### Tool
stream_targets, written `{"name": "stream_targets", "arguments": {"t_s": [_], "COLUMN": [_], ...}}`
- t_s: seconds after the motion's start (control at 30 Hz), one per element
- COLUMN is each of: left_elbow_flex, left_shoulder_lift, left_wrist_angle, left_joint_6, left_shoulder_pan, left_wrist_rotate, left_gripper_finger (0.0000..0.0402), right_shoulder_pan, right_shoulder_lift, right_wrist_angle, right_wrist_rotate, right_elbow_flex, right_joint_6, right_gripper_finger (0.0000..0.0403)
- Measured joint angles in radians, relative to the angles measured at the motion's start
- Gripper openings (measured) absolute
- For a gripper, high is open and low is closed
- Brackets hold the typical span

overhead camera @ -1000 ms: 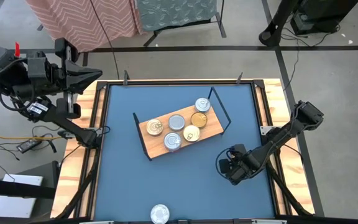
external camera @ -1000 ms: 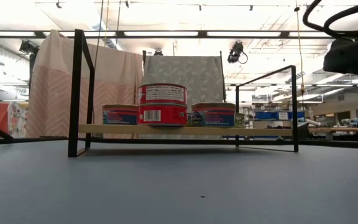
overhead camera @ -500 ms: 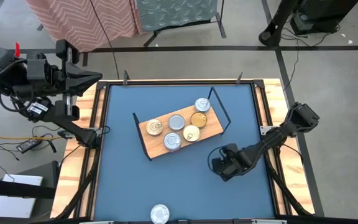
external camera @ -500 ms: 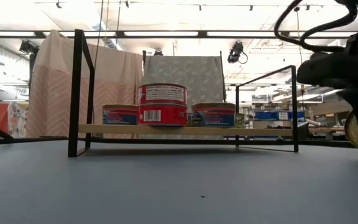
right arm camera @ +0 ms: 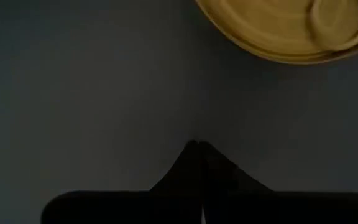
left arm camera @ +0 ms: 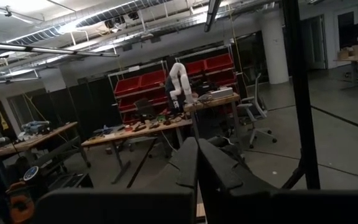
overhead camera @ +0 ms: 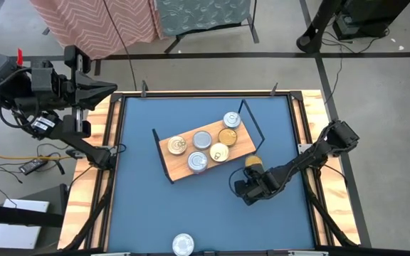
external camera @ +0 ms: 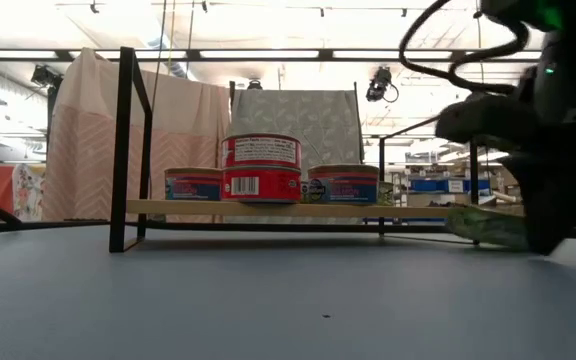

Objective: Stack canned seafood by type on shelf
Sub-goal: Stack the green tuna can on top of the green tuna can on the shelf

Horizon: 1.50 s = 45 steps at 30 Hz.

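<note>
As clenched, empty right claw (overhead camera: 242, 192) slid toward shelf (overhead camera: 244, 148), gold tin (overhead camera: 253, 163) emerged beside it, still unshelved.

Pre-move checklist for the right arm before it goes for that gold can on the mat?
1. Right gripper empty: ok, shut with nothing between its fingers.
2. Gripper open for a grasp: not ok, it must open first.
3. Gold can reachable: ok, it lies on the blue table just beyond the gripper, off the shelf's near corner.
4. Room on the shelf: ok, six cans sit on it with bare board left; matching type cannot tell.
5. Left gripper out of the way: ok, parked shut beyond the table's far left corner.
6. Silver can at the near edge: clear of the path, ok.
</note>
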State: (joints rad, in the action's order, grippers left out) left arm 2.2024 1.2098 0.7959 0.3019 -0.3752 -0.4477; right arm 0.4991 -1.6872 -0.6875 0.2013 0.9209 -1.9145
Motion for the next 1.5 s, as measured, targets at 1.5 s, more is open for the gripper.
{"name": "stream_targets", "arguments": {"t_s": [1.5], "left_elbow_flex": [0.0], "left_shoulder_lift": [0.0], "left_wrist_angle": [0.018], "left_joint_6": [-0.048], "left_shoulder_pan": [0.0], "left_wrist_rotate": [0.054], "left_gripper_finger": [0.0013], "right_shoulder_pan": [0.005], "right_shoulder_lift": [0.023], "right_wrist_angle": [-0.278], "right_wrist_rotate": [-0.038], "right_elbow_flex": [0.048], "right_joint_6": [-0.022], "right_gripper_finger": [0.0]}}
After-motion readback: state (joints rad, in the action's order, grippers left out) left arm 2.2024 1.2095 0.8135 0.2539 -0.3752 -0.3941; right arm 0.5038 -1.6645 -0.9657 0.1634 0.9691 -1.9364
